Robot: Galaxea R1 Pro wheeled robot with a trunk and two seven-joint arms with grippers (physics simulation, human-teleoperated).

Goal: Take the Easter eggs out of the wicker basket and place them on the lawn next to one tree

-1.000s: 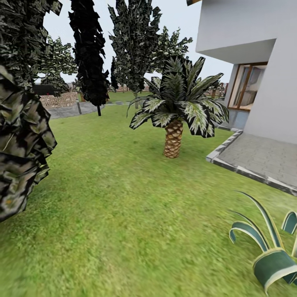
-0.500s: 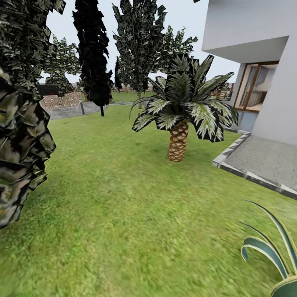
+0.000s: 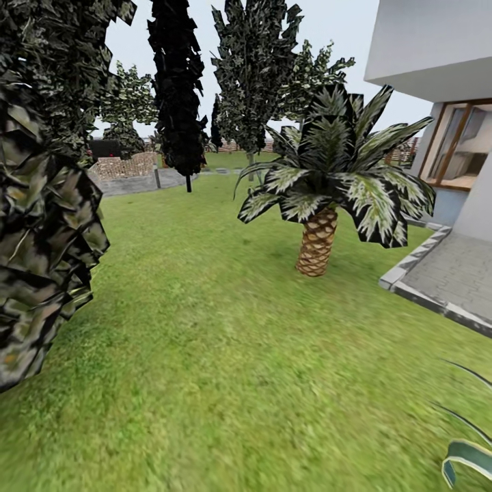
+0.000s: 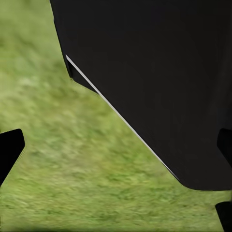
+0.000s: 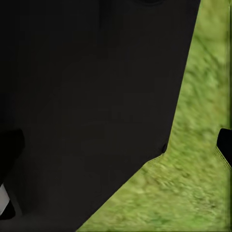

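Observation:
The Easter eggs and the wicker basket are out of view. The lawn [image 3: 205, 342] spreads ahead of me in the garden as short green grass. In the left wrist view, my left gripper [image 4: 116, 150] is open over grass, its dark fingertips [image 4: 7, 150] at the picture's two sides and a black part of my body behind. My right gripper [image 5: 116, 145] is likewise open, with nothing between its fingertips [image 5: 224, 145], and a black body panel covers most of that view.
A short palm [image 3: 318, 239] stands on the grass ahead to the right. Dark mottled foliage [image 3: 41, 225] hangs close on the left. A narrow dark cypress [image 3: 179, 89] rises farther back. A white house [image 3: 437, 48] with a paved terrace [image 3: 444, 280] lies right; a striped-leaf plant [image 3: 468, 454] is near.
The whole head view has shifted: palm, house and cypress slid right and grew larger, and the striped plant slipped toward the corner. The camera moved, not the things.

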